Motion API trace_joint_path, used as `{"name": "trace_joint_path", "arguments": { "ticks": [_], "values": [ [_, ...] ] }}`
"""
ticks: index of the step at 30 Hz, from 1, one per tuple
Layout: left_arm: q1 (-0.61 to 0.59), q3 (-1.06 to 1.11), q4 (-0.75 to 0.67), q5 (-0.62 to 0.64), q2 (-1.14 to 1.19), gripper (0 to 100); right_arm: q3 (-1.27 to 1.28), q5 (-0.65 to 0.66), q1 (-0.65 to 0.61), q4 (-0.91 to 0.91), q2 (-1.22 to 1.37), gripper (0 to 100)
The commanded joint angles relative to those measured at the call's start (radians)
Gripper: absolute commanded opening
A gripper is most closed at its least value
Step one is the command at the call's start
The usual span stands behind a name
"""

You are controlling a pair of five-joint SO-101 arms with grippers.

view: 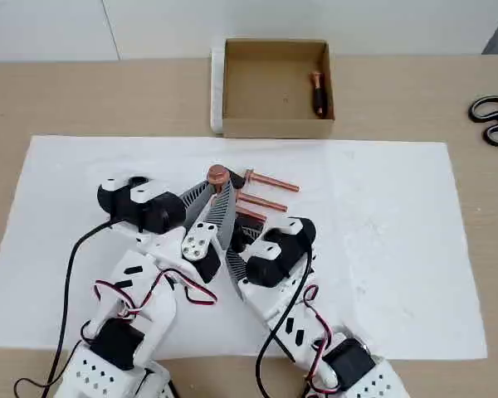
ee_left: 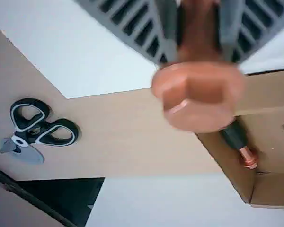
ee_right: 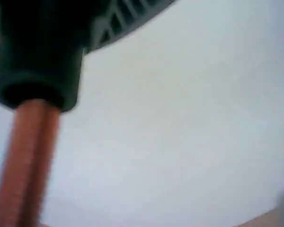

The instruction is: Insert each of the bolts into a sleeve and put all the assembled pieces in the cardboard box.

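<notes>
— Step in hand?
— Probably joining: gripping a bolt (ee_left: 196, 94) in the left gripper (view: 218, 184), a black sleeve (ee_right: 38, 61) in the right gripper (view: 242, 222), both over the paper sheet (view: 398, 249), near the box (view: 232, 83).
— Next?
— Lining up, pushing home, then carrying to the box.

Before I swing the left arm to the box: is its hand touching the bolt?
Touching. The left wrist view shows the left hand closed on the bolt, fingers pressed against both sides of its shaft, just behind the head.
</notes>
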Motion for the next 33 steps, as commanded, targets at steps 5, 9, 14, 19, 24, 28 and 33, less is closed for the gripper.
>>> {"name": "trace_joint_path", "arguments": {
  "ticks": [5, 9, 14, 19, 24, 28, 33],
  "values": [
    [0.026, -0.005, -0.011, 0.011, 0.003, 0, 0.008, -0.008, -0.013, -0.035, -0.018, 0.4],
    [0.029, -0.067, 0.095, 0.052, 0.003, 0, 0.008, -0.008, -0.01, -0.035, -0.018, 0.4],
    [0.026, -0.099, 0.133, 0.072, 0.003, 0, 0.008, -0.008, -0.01, -0.035, -0.018, 0.4],
    [0.023, -0.099, 0.149, 0.072, 0.003, 0, 0.008, -0.008, -0.008, -0.033, -0.018, 0.4],
    [0.028, -0.099, 0.204, 0.074, 0.003, 0, 0.008, -0.008, -0.008, -0.033, -0.018, 0.4],
    [0.028, -0.099, 0.213, 0.074, 0.003, 0, 0.008, -0.008, -0.008, -0.033, -0.018, 0.4],
    [0.029, -0.101, 0.264, 0.071, 0.003, 0, 0.008, -0.008, -0.008, -0.031, -0.018, 0.4]
  ]
}}
